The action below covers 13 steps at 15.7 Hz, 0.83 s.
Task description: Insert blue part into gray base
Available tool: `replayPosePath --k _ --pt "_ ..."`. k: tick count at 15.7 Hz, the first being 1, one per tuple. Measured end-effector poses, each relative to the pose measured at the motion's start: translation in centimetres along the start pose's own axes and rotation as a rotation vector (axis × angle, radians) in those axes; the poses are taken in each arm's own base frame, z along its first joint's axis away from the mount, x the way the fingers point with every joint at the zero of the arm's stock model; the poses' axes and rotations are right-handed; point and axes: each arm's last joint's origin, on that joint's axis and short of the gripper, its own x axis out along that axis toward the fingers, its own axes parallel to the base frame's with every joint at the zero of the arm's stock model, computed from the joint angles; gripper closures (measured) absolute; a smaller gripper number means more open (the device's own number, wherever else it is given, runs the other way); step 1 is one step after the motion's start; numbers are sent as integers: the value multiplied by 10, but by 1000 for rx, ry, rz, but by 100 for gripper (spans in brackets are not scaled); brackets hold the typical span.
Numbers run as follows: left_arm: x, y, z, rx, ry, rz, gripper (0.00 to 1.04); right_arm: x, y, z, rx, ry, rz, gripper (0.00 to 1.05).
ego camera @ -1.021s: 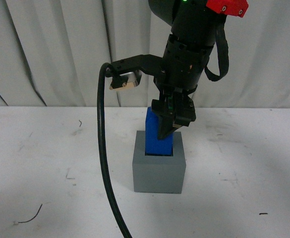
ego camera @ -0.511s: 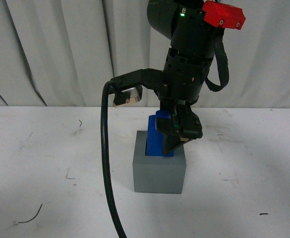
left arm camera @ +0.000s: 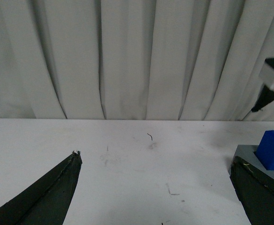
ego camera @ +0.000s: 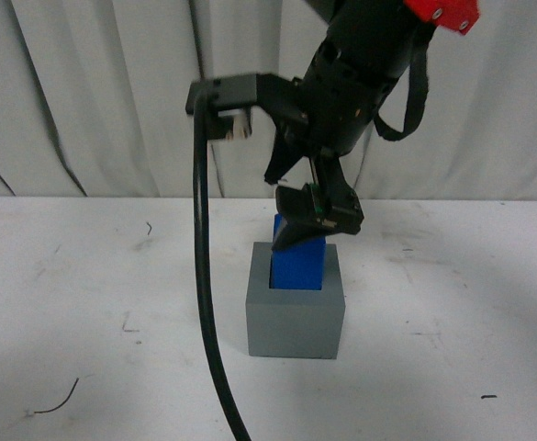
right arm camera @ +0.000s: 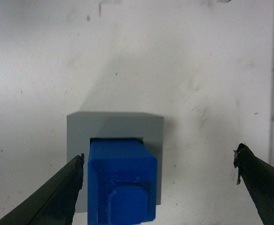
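Observation:
The blue part [ego camera: 298, 266] stands upright in the recess of the gray base [ego camera: 295, 322] at the table's middle, its upper half sticking out. My right gripper [ego camera: 316, 225] hangs open around the part's top, not gripping it. In the right wrist view the blue part [right arm camera: 122, 183], knob on top, sits in the gray base [right arm camera: 113, 124], close to one finger of the open right gripper [right arm camera: 159, 161]. My left gripper [left arm camera: 155, 164] is open and empty over bare table, with the gray base [left arm camera: 249, 157] and the blue part [left arm camera: 273, 150] beside one finger.
A thick black cable [ego camera: 204, 303] hangs from the right arm down past the base's left side. White curtains [ego camera: 84, 92] close off the back. A small wire scrap [ego camera: 57, 397] lies on the white table at front left.
My right gripper has opened wide around the blue part's top. The blue part stays standing in the gray base.

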Motion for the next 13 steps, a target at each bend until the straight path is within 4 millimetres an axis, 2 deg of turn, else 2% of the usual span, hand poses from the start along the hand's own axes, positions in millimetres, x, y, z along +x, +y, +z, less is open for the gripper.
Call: replayPosePath --k 1,4,6,7,8,10,12,13 --pt "0 0 0 0 0 0 7 -18 5 2 18 -78 -49 6" --pt "0 0 0 0 0 0 7 -73 36 3 65 -328 -236 6" --pt "0 0 0 0 0 0 7 -89 56 -10 213 -353 -577 6" --pt "0 0 0 0 0 0 7 -90 63 -27 390 -357 -756 6" --pt "0 0 0 0 0 0 7 -91 71 -54 608 -344 -926 6" --pt "0 0 0 0 0 0 7 -95 104 -100 997 -349 -1177 6" --pt "0 0 0 0 0 0 7 -113 138 -121 1143 -449 -1359 6" --pt "0 0 0 0 0 0 7 -119 153 -129 1122 -550 -1376 13"
